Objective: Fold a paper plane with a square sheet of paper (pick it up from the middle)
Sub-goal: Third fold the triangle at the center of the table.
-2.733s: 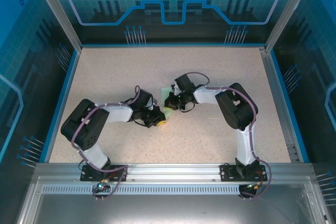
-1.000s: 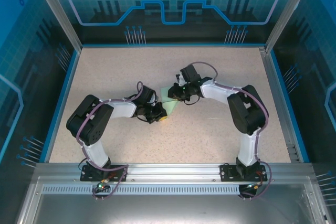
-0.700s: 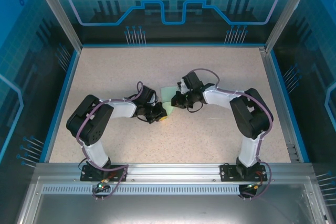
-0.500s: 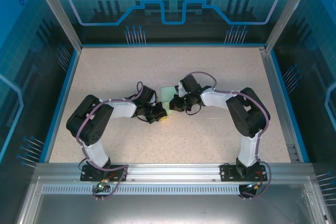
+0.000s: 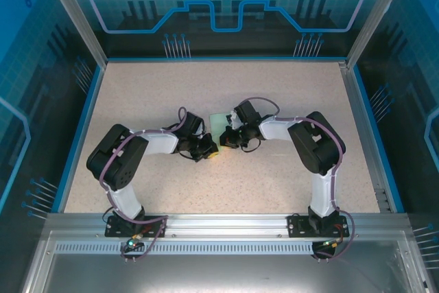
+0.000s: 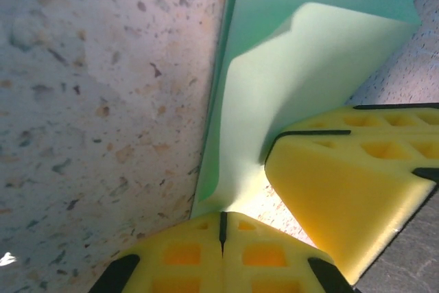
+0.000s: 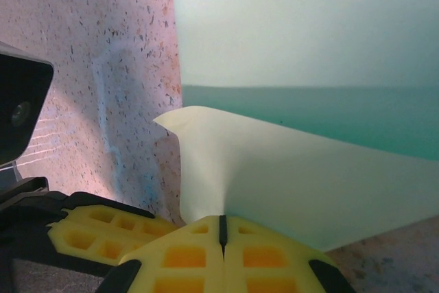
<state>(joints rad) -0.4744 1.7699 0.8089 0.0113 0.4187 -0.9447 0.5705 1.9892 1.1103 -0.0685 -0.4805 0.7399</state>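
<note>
The square sheet of paper (image 5: 218, 123), pale mint green and partly folded, lies near the middle of the table (image 5: 137, 87), about as far from its left edge as from its right. One layer lies flat on the speckled surface while another is lifted off it. From the left wrist, the raised layer of the sheet (image 6: 309, 66) curves up from the flat one and narrows down to a corner that runs into the seam between two yellow fingertips. That is the left gripper (image 6: 221, 228), its fingers pressed together with the paper's corner pinched between them. From above, the left gripper (image 5: 210, 152) sits at the side of the sheet nearest the table's near edge. The right gripper (image 5: 224, 142) is just beside it, the two tips close together. The right gripper (image 7: 221, 231) is likewise squeezed fully together on the sheet: from its wrist, the paper (image 7: 288, 169) fans up out of the closed seam. One of the left gripper's yellow fingers (image 7: 103, 231) shows low at the left of that view. Both arms reach in from the table's near edge, their elbows bowed out toward the left and right edges.
</note>
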